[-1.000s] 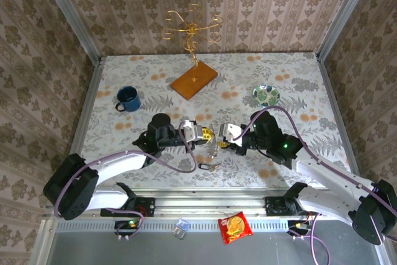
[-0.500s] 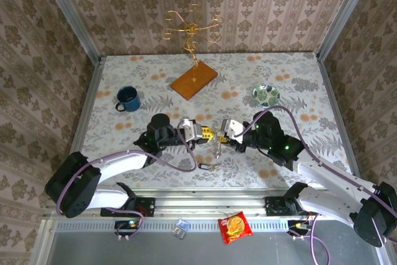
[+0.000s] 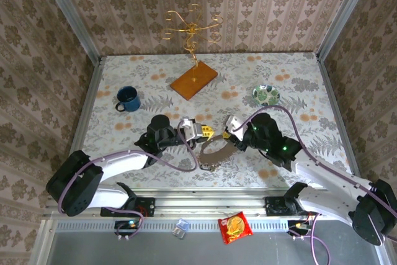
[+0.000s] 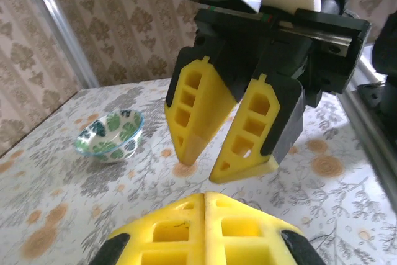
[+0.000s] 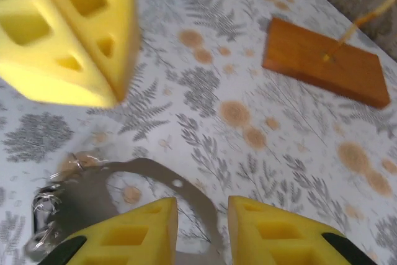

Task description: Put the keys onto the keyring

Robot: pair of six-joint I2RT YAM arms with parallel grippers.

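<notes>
Right wrist camera looks down past the right gripper (image 5: 201, 206), whose jaws stand a narrow gap apart with the flat grey band of the keyring (image 5: 139, 169) running up into that gap, but they are not clenched on it. Neither gripper carries the hoop.

From above, the hoop sits on the near side of the wooden base (image 3: 194, 80), well apart from it, blurred and slanting from the right gripper down toward the table's near edge. At its low end, farther again from the base, lies a small shiny clump that I take for the keys (image 3: 206, 167). It is too small and blurred to tell whether either is threaded on or merely touching the band.

The left gripper (image 3: 206, 132) also hangs on the near side of the base, facing the right one tip to tip, its jaws pressed flat together with nothing seen between them.

My reading is that the ring must be picked up before a key can be brought to the opening. The threading seems not yet done, and a hoop held by one thin edge could swing or slip
</notes>
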